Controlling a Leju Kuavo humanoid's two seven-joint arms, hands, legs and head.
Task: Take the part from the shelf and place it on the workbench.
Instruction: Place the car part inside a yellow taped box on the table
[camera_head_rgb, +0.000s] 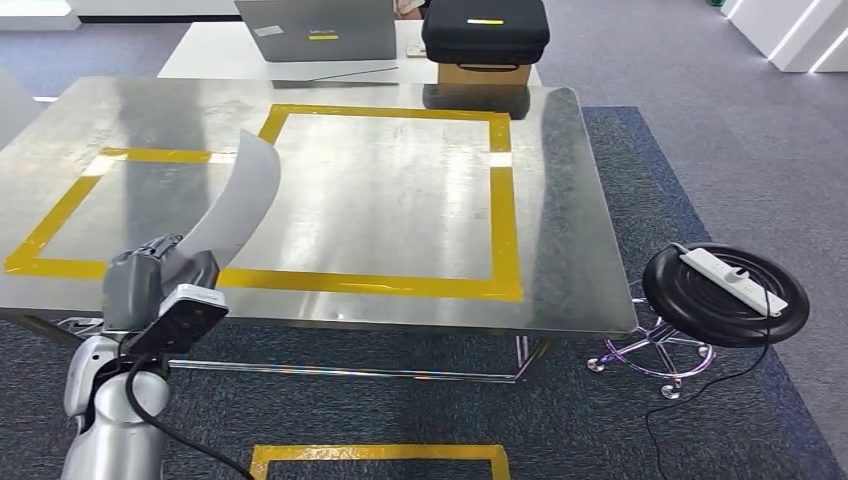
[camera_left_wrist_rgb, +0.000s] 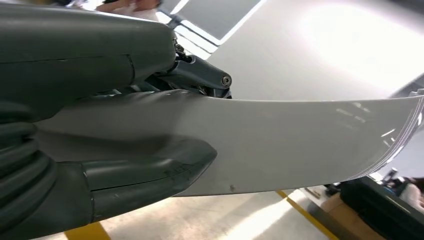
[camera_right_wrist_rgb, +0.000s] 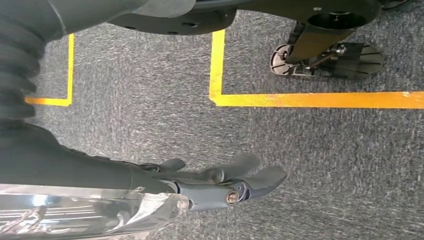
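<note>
Table (camera_head_rgb: 400, 210): a big metal top fills the middle of the head view, with yellow tape (camera_head_rgb: 505, 220) marking a large square and a smaller frame to its left.
Step in hand: the part is already off the shelf and is carried over the near left edge of the table; I judge that the placing is not yet done.
Part (camera_head_rgb: 240, 195): a thin, curved white sheet, standing up from the left hand (camera_head_rgb: 150, 275) and leaning over the table, not lying on it.
Left hand fingers (camera_left_wrist_rgb: 150, 175): clamped on the near end of the part, thumb on one face and the darker fingers on the other.
Right hand (camera_right_wrist_rgb: 220, 180): it hangs over the grey carpet, the fingers are stretched apart and hold nothing.
Next move: it calls for lowering the part flat inside a taped frame, then loosening the fingers.
Far side: a grey laptop (camera_head_rgb: 320, 30) and a black case (camera_head_rgb: 485, 30) on a cardboard box (camera_head_rgb: 483, 73), well apart from the part.
Right side: a black stool (camera_head_rgb: 725, 295) with a white power strip (camera_head_rgb: 730, 275), beside the table.
In the way: I see nothing between the part and the taped square.
</note>
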